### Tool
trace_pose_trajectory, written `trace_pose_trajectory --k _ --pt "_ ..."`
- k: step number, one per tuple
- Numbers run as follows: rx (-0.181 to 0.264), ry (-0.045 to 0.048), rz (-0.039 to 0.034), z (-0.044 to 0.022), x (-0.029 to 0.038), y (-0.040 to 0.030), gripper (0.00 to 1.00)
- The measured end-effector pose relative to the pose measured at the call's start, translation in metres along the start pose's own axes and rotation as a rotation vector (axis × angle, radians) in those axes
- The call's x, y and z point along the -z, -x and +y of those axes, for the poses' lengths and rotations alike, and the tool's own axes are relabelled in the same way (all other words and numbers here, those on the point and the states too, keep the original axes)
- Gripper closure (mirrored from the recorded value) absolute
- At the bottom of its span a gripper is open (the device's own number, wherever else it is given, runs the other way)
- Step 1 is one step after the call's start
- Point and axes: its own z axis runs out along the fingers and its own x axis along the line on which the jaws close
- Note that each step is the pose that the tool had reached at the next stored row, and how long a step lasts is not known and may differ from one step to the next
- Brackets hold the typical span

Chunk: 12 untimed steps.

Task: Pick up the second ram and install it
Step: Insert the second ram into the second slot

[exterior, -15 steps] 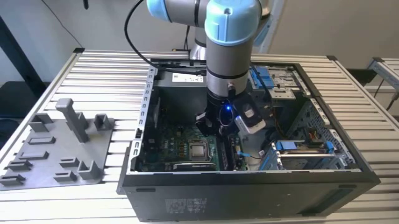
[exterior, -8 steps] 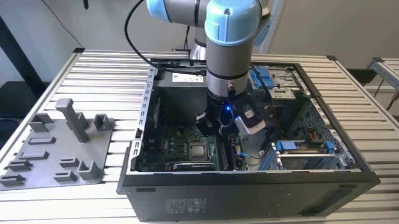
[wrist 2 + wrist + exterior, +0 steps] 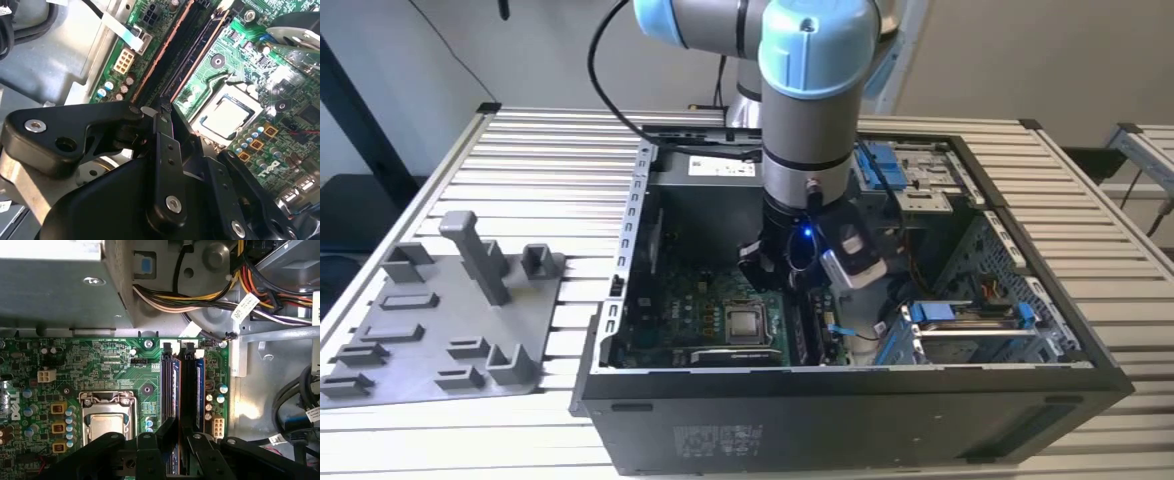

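Gripper point(image 3: 180, 432) | we couldn't tell its grip | over second ram point(image 3: 176, 385), slotted near motherboard point(image 3: 100, 360) edge | seating step, we reckon; wants straight, even pressure

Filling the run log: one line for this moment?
gripper: over memory slots, inside computer case | second ram: standing in slot | fixture tray: outside the case

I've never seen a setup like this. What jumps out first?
A grey and light-blue robot arm plunges from above into an open computer case on a slatted table. Its black gripper sits over two memory cards standing in the green motherboard. A grey fixture tray lies at the exterior view's left.
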Motion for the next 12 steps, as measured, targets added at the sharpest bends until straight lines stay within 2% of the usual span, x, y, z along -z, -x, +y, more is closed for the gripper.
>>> trace_pose_trajectory --k 12 --pt "-0.017 -0.0021 0.0001 0.0003 -0.0072 -0.0008 0.83"
